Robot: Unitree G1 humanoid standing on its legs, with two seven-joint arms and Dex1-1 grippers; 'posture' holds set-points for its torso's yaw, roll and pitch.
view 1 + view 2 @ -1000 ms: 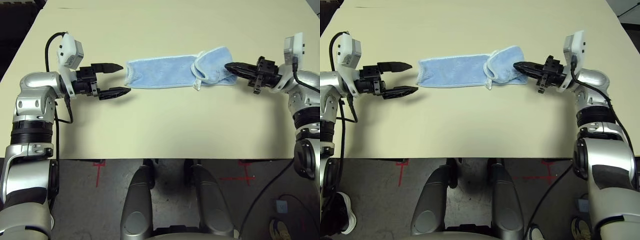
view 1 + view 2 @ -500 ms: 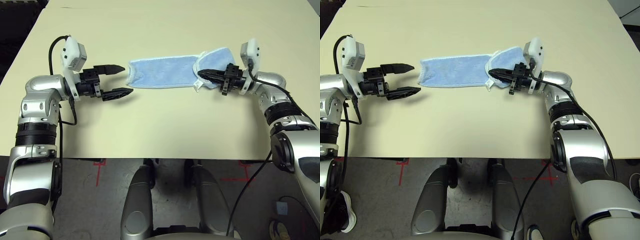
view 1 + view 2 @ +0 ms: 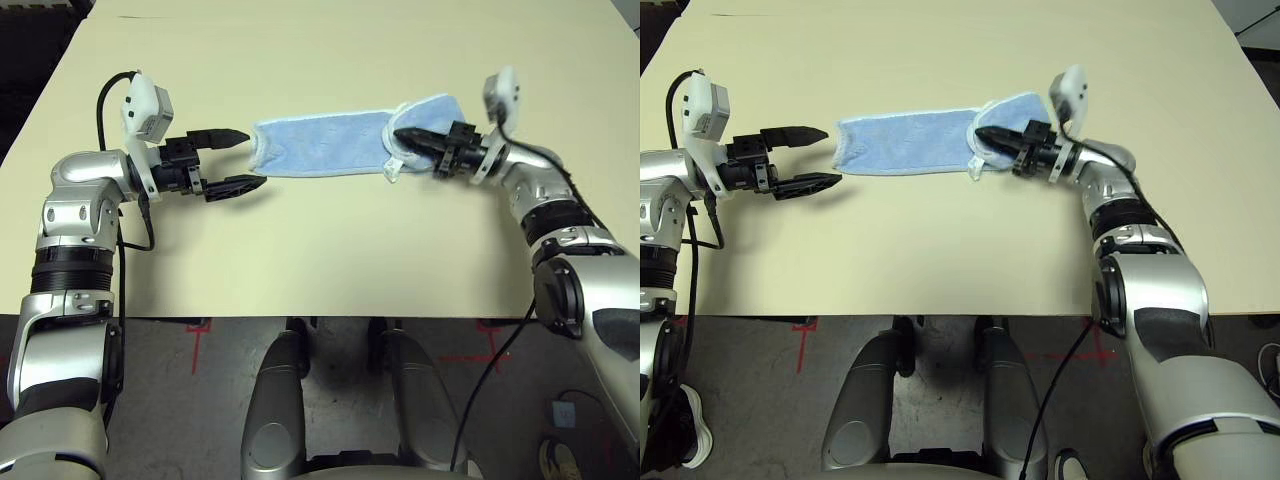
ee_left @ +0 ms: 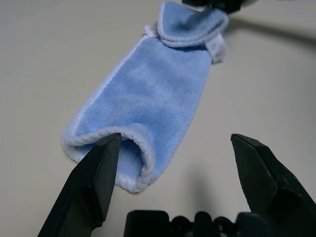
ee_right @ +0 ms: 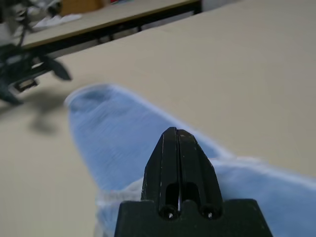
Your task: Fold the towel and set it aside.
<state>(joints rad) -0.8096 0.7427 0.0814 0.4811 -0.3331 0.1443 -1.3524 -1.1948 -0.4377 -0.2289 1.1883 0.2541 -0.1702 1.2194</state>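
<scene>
The towel [image 3: 325, 145] is light blue, plain, edged in white stitching, with a small white tag [image 4: 216, 48]. The table [image 3: 330, 250] is plain pale cream. Both grippers, left [image 3: 228, 160] and right [image 3: 403, 135], are black, on silver arms.

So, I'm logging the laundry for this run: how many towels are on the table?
1. The towel lies stretched across the far middle of the table, between the two arms, with its right end bunched up. Nothing on the table could hide another.
</scene>
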